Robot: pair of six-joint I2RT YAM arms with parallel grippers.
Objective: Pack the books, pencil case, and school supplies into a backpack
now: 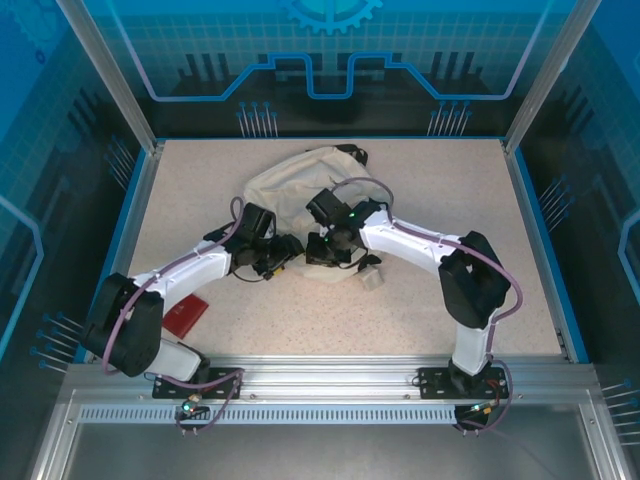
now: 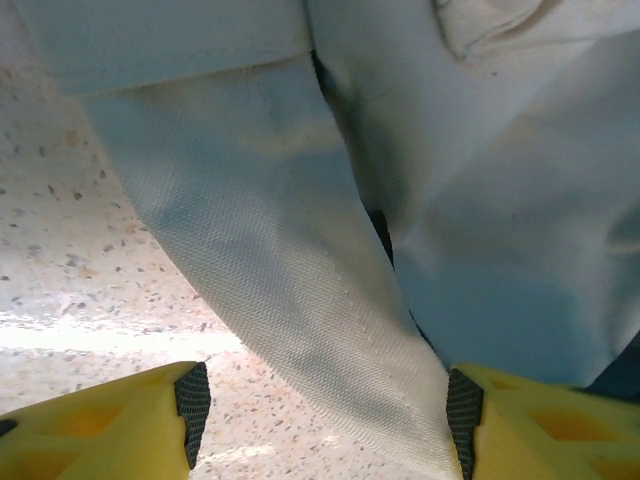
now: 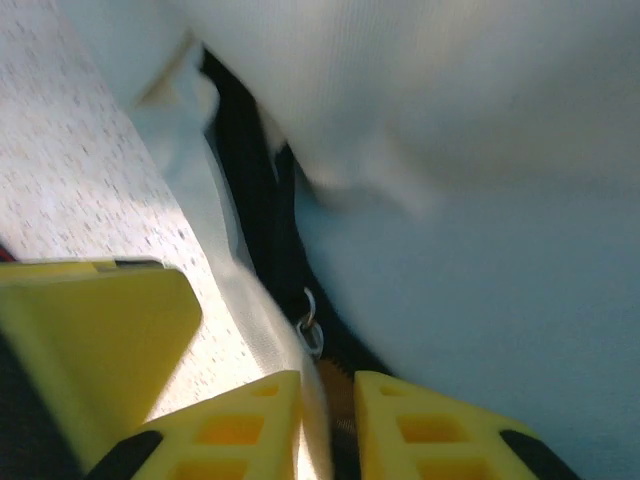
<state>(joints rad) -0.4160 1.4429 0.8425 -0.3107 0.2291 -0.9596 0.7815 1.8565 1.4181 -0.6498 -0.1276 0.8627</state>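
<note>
The cream-white backpack (image 1: 290,185) lies crumpled at the table's middle back, with both arms at its near edge. My left gripper (image 1: 272,262) (image 2: 328,410) is open. A cream fabric flap (image 2: 300,290) runs between its black pads (image 2: 192,400) and lies against the right one. My right gripper (image 1: 335,255) (image 3: 340,425) is slightly open around the tan zip pull (image 3: 335,385), just below the metal ring (image 3: 310,330) on the black zip line (image 3: 250,190). Books, pencil case and school supplies are out of view.
A flat dark red item (image 1: 185,315) lies near the left arm's elbow; what it is I cannot tell. A small beige tag (image 1: 370,278) rests by the right forearm. The speckled table (image 1: 450,200) has a raised blue rim (image 1: 535,240). Another yellow finger (image 3: 100,330) shows left of my right gripper.
</note>
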